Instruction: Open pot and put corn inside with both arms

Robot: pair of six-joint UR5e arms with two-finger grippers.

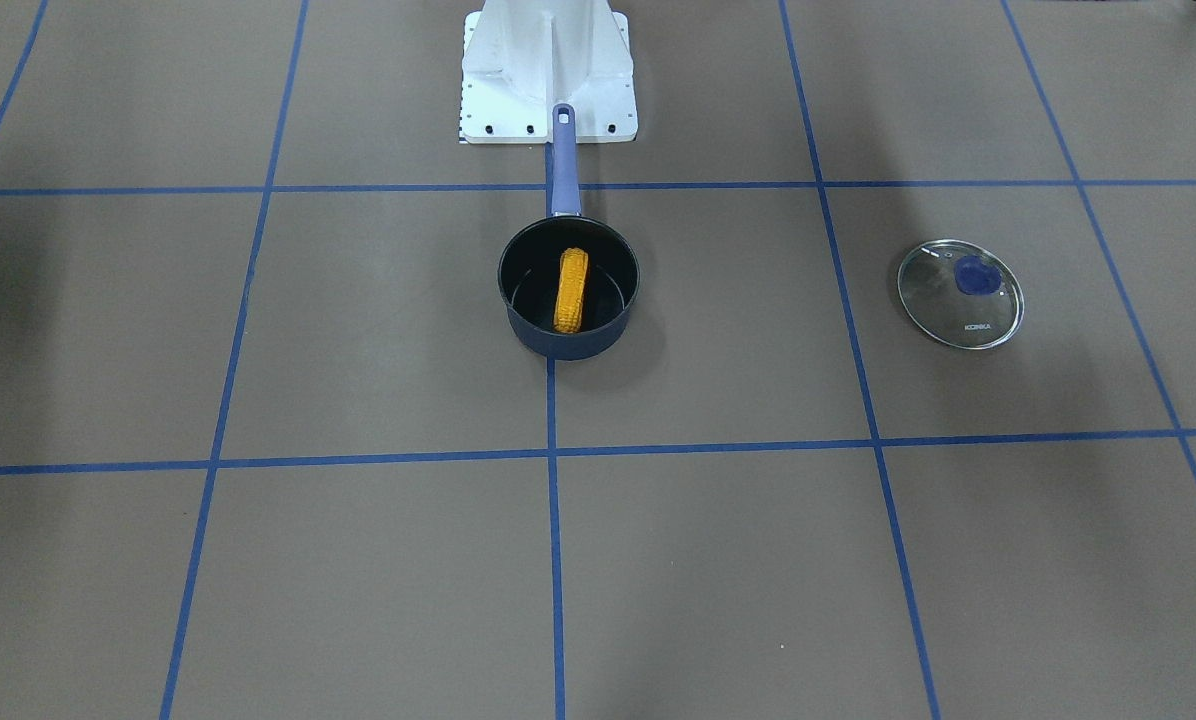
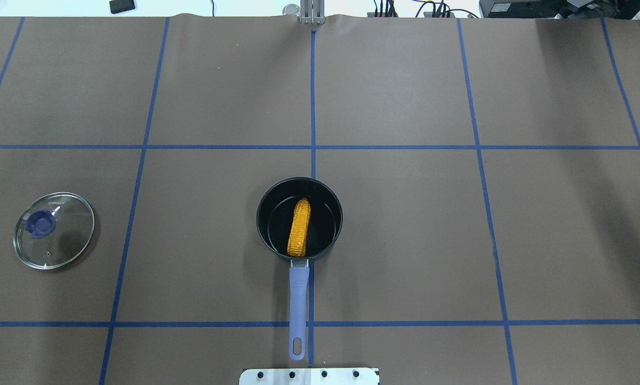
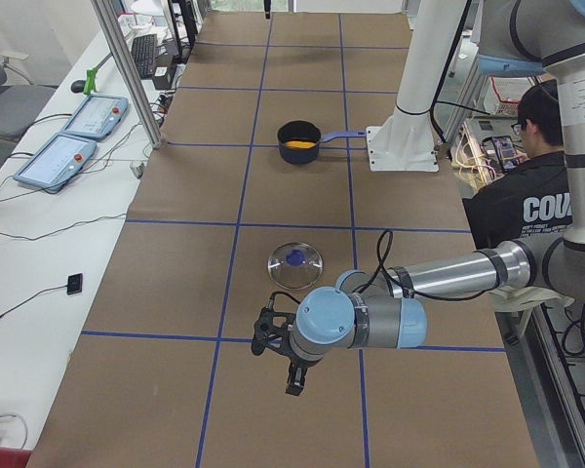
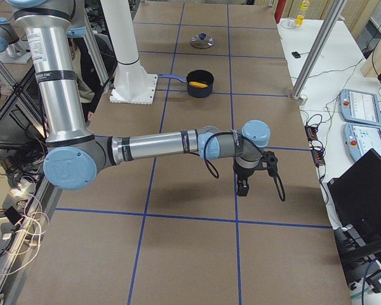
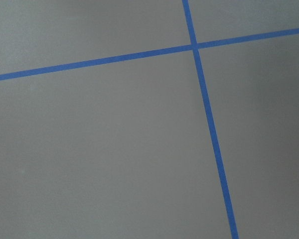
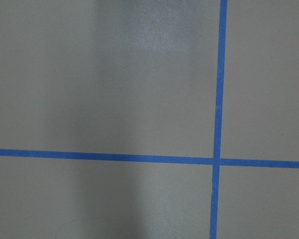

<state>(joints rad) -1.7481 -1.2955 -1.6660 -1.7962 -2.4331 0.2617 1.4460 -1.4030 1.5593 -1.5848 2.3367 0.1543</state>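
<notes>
Reading outward from the robot's base: the white base plate point(image 2: 309, 376) sits at the near table edge. The long handle point(image 2: 297, 299) points straight back at it and ends just short of the plate.

Next out, the pot point(image 2: 259, 216) stands upright on the centre tape line, uncovered. The corn point(image 2: 299, 234) lies inside on the black bottom, lengthwise roughly along the handle's line, spanning most of the inside.

The lid point(image 2: 66, 232) lies flat on the table, well apart from the pot on the robot's left. Its knob point(image 2: 40, 223) faces up and nothing touches it.

Farther out, toward the table ends:
- The left gripper point(image 3: 293, 382) hangs above the table beyond the lid.
- The right gripper point(image 4: 242, 188) hangs above the table at the opposite end.
- Both are well apart from pot and lid, and I see nothing carried by either.
- Finger state: cannot tell for either, spread or pressed together. Both show only in the side views.
- Each wrist camera looks down on brown table cover point(image 5: 114, 149) crossed by blue tape point(image 5: 209, 124).

Judgement: both parts of the task look done, with the pot opened and the corn in. No step appears left, since the task does not ask for the lid to go back
</notes>
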